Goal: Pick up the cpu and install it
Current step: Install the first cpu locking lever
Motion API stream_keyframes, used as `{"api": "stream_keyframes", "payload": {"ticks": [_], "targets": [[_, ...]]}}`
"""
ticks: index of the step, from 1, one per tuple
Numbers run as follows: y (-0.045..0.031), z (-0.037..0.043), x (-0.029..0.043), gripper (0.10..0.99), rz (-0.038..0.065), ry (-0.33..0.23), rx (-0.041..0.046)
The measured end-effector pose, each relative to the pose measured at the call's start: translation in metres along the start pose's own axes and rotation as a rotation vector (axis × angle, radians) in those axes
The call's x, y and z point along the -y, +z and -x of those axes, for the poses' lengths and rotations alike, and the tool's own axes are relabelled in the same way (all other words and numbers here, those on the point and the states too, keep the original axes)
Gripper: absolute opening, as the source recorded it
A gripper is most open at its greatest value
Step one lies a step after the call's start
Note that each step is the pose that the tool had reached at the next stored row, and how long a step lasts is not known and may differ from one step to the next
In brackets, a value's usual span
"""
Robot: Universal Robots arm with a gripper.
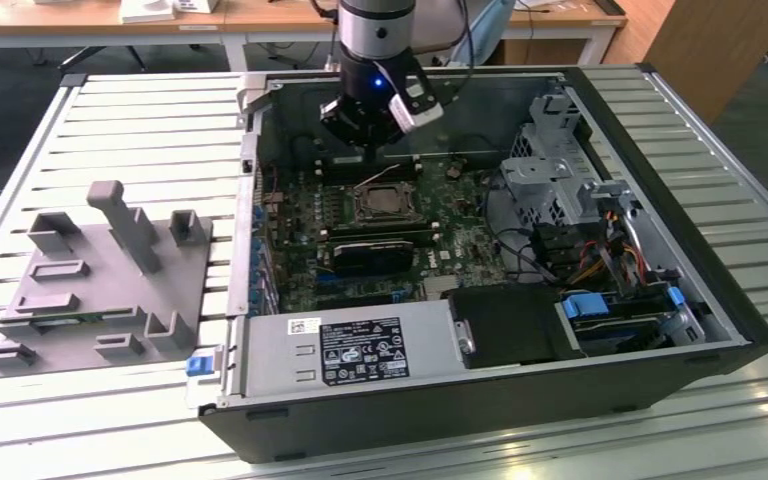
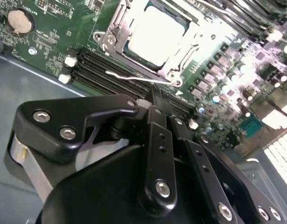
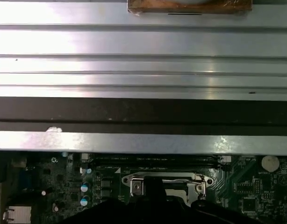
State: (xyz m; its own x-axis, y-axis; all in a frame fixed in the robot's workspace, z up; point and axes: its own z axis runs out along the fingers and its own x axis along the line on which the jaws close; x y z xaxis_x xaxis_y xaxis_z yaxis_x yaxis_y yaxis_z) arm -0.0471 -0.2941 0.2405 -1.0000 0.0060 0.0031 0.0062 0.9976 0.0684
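Silvery cpu (image 2: 155, 30) sits in its socket (image 2: 116, 35) already; the black pincer (image 2: 150, 100) hangs above it, pinched together and holding nothing.

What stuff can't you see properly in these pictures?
- The gripper fingertips: in the second wrist view they overlap.
- The cpu: glare washes out its top there.
- The socket: the arm's dark body covers part of it in the first wrist view.
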Motion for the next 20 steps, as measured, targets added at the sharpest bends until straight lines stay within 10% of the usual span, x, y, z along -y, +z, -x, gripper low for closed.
{"api": "stream_keyframes", "payload": {"ticks": [20], "targets": [[0.0134,0.0142,-0.0037,0.106,0.0,-0.011,-0.0008]]}}
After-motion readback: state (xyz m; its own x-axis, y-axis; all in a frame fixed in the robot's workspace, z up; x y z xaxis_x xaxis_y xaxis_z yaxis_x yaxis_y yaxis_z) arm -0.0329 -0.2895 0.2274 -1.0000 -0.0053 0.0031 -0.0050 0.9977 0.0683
